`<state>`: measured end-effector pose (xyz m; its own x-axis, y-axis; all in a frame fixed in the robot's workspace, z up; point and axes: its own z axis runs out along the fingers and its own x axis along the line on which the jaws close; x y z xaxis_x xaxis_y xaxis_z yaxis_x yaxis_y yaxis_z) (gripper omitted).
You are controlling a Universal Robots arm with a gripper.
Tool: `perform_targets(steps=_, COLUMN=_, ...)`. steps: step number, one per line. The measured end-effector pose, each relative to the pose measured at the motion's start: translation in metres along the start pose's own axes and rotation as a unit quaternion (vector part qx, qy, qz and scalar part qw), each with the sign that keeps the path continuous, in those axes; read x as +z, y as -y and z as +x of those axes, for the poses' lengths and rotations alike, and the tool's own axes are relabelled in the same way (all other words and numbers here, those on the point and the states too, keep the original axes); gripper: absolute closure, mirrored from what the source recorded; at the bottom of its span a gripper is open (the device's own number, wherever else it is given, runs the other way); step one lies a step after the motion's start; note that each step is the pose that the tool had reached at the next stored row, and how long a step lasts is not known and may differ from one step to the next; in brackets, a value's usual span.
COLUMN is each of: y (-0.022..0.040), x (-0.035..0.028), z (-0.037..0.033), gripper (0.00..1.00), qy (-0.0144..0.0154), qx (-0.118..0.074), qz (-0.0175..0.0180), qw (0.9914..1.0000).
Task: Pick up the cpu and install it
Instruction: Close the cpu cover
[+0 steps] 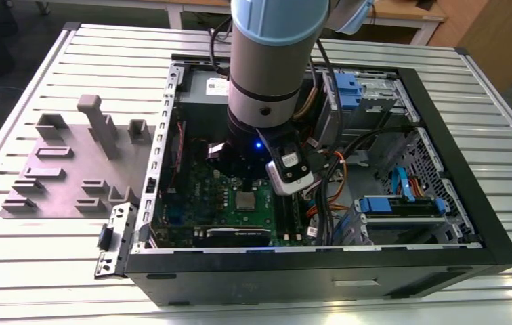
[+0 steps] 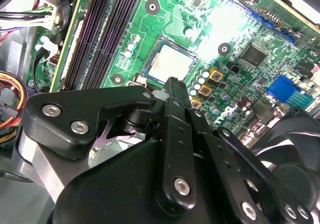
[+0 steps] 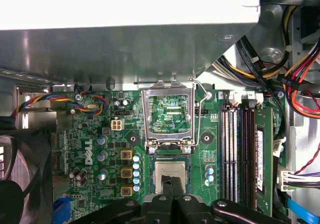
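the arm (image 1: 269,61) reaches down into an open computer case (image 1: 459,233) that lies on its side on a slotted metal table (image 1: 509,122). on the exterior view's left of the case, a grey plastic fixture (image 1: 66,176) with upright blocks rests on the table.

the cpu (image 3: 172,170) lies flat in its socket (image 2: 159,41) on the green motherboard (image 3: 90,149), silver top facing up. in the exterior view it (image 1: 247,198) shows as a pale square just near of the wrist. the metal bracket frame (image 3: 170,116) stands swung open on the far side of the socket, and the dark memory slots (image 3: 235,149) run beside it.

the gripper (image 3: 172,180) hangs right over the cpu. its black fingers (image 3: 166,185) are clenched together with only a thin seam between them and nothing gripped in that seam. in the second wrist view the gripper (image 2: 174,81) overlaps the rim of the cpu (image 2: 170,64); whether the tip touches the chip cannot be told. bundles of coloured cables (image 3: 300,59) crowd the case wall beyond the memory slots.
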<state>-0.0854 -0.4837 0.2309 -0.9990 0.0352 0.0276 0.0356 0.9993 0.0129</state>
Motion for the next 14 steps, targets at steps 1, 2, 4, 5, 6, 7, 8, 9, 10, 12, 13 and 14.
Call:
perform_targets(steps=1, y=0.0, x=0.0, z=0.0, gripper=0.89, qy=0.0, qx=0.0, qz=0.0, qw=1.0)
perform_targets(steps=2, y=0.0, x=0.0, z=0.0, gripper=0.89, qy=0.0, qx=0.0, qz=0.0, qw=1.0)
perform_targets(steps=4, y=0.0, x=-0.0001, z=0.0, gripper=0.89, qy=0.0, qx=0.0, qz=0.0, qw=1.0)
perform_targets(steps=5, y=0.0, x=0.0, z=0.0, gripper=0.89, qy=0.0, qx=0.0, qz=0.0, qw=1.0)
perform_targets(steps=6, y=0.0, x=-0.0002, z=0.0, gripper=0.89, qy=0.0, qx=0.0, qz=0.0, qw=1.0)
perform_targets(steps=7, y=0.0001, x=-0.0015, z=0.0001, gripper=0.89, qy=-0.0002, qx=0.0, qz=0.0004, qw=1.0)
perform_targets(steps=8, y=0.0, x=-0.0028, z=0.0001, gripper=0.89, qy=-0.0001, qx=0.0, qz=0.0002, qw=1.0)
perform_targets(steps=9, y=0.0, x=-0.0041, z=0.0001, gripper=0.89, qy=0.0, qx=0.0, qz=0.0001, qw=1.0)
perform_targets(steps=10, y=-0.0001, x=-0.0087, z=0.0003, gripper=0.89, qy=0.0, qx=0.0, qz=0.0, qw=1.0)
perform_targets(steps=12, y=-0.0002, x=-0.0115, z=0.0004, gripper=0.89, qy=0.0, qx=0.0, qz=0.0, qw=1.0)
perform_targets(steps=13, y=-0.0002, x=-0.0129, z=0.0004, gripper=0.89, qy=0.0001, qx=0.0, qz=0.0, qw=1.0)
perform_targets(steps=14, y=-0.0002, x=-0.0142, z=0.0004, gripper=0.89, qy=0.0001, qx=0.0, qz=0.0, qw=1.0)
